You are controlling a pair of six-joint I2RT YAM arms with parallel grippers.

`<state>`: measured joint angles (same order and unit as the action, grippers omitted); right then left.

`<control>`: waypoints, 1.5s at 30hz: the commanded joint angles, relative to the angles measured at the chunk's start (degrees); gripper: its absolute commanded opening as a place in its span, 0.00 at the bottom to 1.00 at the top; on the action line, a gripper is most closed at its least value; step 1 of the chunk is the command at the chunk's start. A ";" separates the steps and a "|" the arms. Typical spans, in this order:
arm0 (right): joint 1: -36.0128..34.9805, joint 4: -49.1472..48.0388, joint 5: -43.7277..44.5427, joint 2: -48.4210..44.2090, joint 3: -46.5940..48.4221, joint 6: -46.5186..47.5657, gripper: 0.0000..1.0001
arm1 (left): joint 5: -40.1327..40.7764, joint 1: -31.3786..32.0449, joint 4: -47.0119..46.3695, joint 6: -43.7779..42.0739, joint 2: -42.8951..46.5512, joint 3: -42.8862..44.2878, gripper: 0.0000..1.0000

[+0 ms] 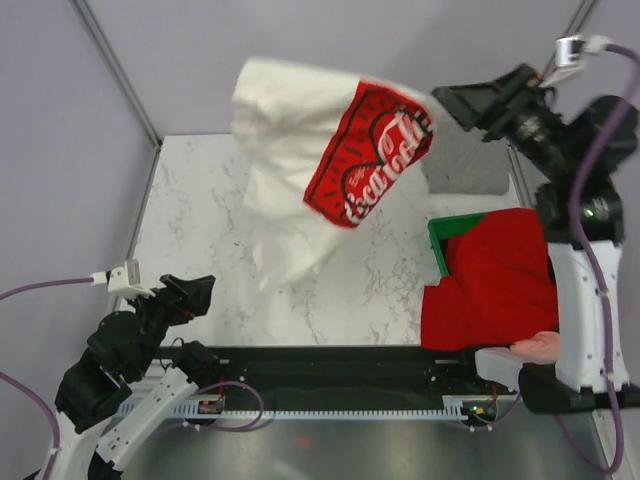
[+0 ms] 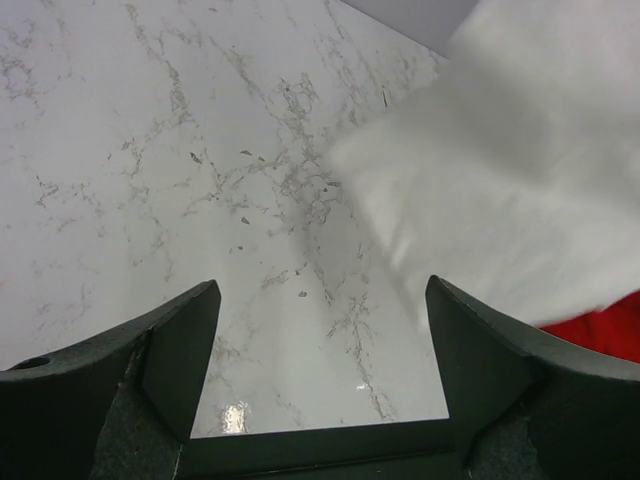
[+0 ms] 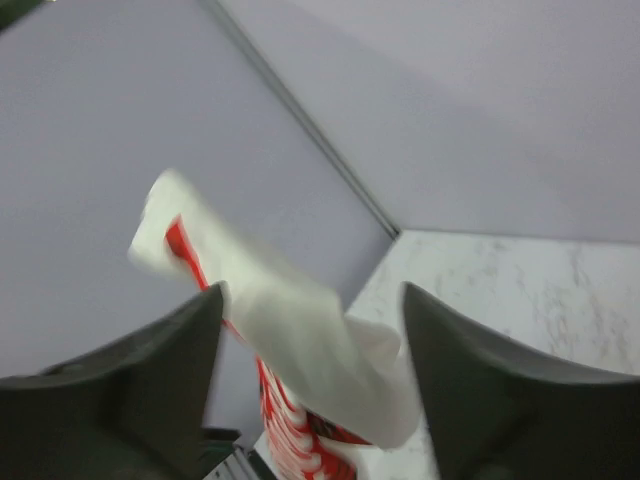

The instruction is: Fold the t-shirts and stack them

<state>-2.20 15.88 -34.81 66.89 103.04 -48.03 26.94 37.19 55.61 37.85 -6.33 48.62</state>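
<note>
From overhead, the white shirt [image 1: 290,150] shows script [image 1: 385,165] the left wrist misses.

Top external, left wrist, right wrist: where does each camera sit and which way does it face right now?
Top external: above and behind, looking down on the marble table; left end effector and right end effector show.
Left wrist: on the left arm, facing down at the table; its own fingers frame the bottom.
Right wrist: on the raised right arm, facing sideways at the purple wall; its fingers below.
Shared: the white t-shirt appears in all three.
</note>
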 commanded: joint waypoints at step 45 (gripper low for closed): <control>-43.17 13.12 31.91 59.31 -8.76 13.04 0.95 | -11.56 4.29 13.12 14.45 -24.08 2.09 0.73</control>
<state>-50.94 24.64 -7.62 121.12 88.79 -40.07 13.54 41.28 68.23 50.46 -28.86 50.17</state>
